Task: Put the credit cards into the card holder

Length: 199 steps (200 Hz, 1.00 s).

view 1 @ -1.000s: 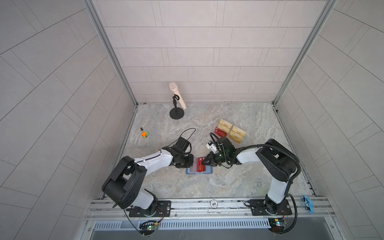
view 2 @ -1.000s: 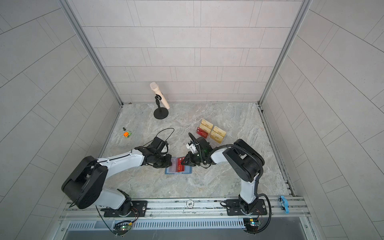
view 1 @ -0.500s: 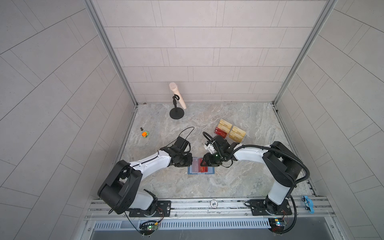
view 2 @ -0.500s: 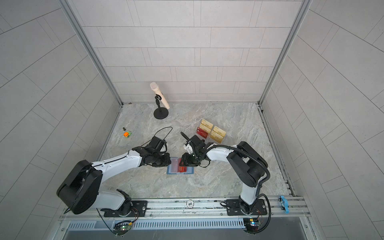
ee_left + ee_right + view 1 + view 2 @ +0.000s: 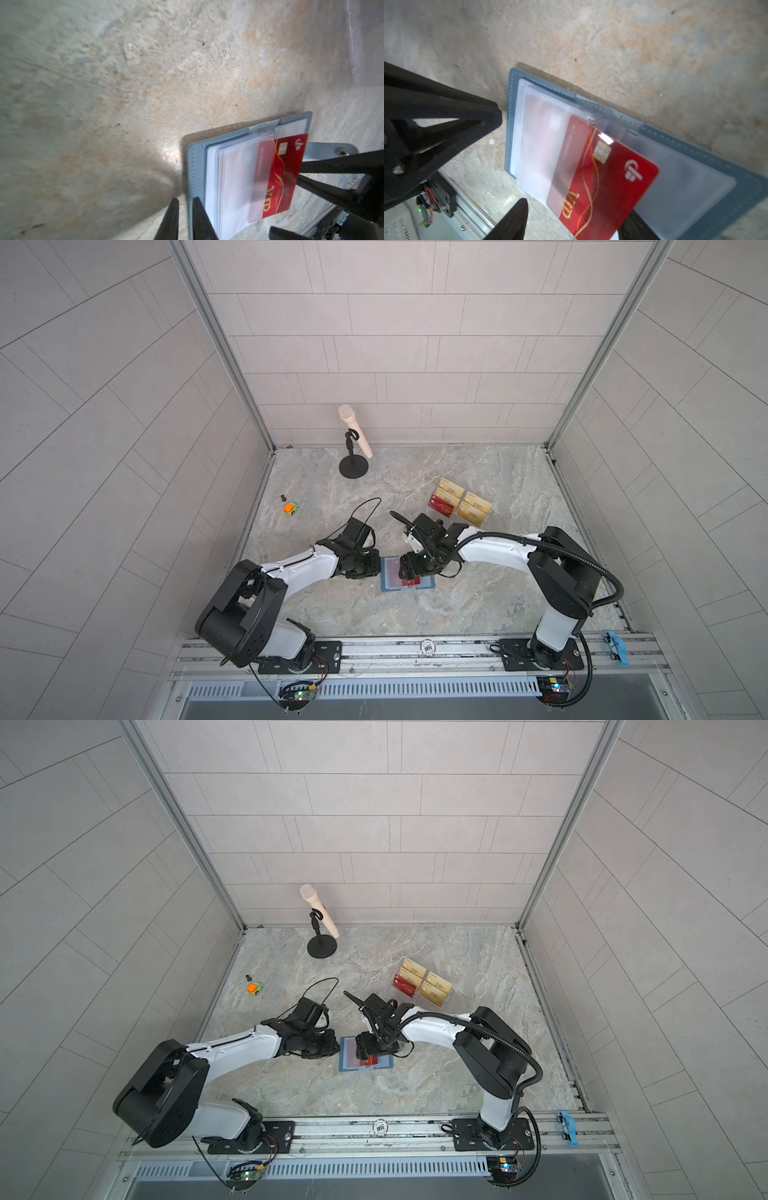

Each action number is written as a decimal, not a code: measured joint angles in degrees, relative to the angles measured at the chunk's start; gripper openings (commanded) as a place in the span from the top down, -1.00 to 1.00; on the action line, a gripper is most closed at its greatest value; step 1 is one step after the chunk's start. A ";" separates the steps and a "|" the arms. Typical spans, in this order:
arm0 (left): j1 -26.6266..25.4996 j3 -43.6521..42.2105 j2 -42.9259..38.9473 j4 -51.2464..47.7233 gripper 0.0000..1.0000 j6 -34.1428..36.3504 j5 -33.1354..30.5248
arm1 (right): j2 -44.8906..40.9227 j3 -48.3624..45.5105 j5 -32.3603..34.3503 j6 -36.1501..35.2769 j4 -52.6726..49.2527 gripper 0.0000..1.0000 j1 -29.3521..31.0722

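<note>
Lying open beside the left gripper, the wallet is seen with a red card pushed halfway into a clear sleeve. The left gripper is opened only a little, and nothing is held. The right gripper is spread wide at the card's free end; one finger is partly hidden under it.

I'm driving two arms built of white shell links and bulky black joint housings. A ribbed black conduit runs along the right one; a thin black wire loop tops the left wrist. The left gripper has slim black tapered fingers.
</note>
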 measured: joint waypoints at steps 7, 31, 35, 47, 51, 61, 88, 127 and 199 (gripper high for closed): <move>0.00 -0.17 0.00 0.28 0.63 -0.11 0.22 | -0.02 0.04 0.70 -0.07 -0.42 -0.42 0.28; 0.00 -0.37 0.04 1.11 0.64 -0.22 0.74 | -0.02 0.61 2.86 -0.28 -1.53 -0.44 1.05; 0.00 -0.42 0.04 1.31 0.65 -0.26 0.85 | -0.02 0.61 2.97 -0.31 -1.53 -0.44 1.14; 0.00 -0.52 0.17 1.75 0.69 -0.33 1.20 | -0.02 0.61 3.21 -0.26 -1.51 -0.43 1.31; 0.00 -0.57 0.28 1.92 0.70 -0.37 1.40 | -0.02 0.61 3.23 -0.26 -1.49 -0.44 1.38; 0.00 -0.61 0.70 2.43 0.71 -0.55 1.70 | -0.02 0.61 3.19 -0.09 -1.27 -0.43 1.57; 0.00 -1.05 1.33 3.13 0.74 -0.81 2.21 | 0.00 0.48 2.47 1.05 0.15 -0.42 2.03; 0.00 -1.11 1.70 3.45 0.76 -1.01 2.51 | 0.00 -0.44 0.70 3.82 3.91 -0.42 2.03; 0.00 -1.16 1.81 3.65 0.77 -1.25 2.60 | -0.42 -1.16 -1.33 8.35 8.59 -0.42 2.01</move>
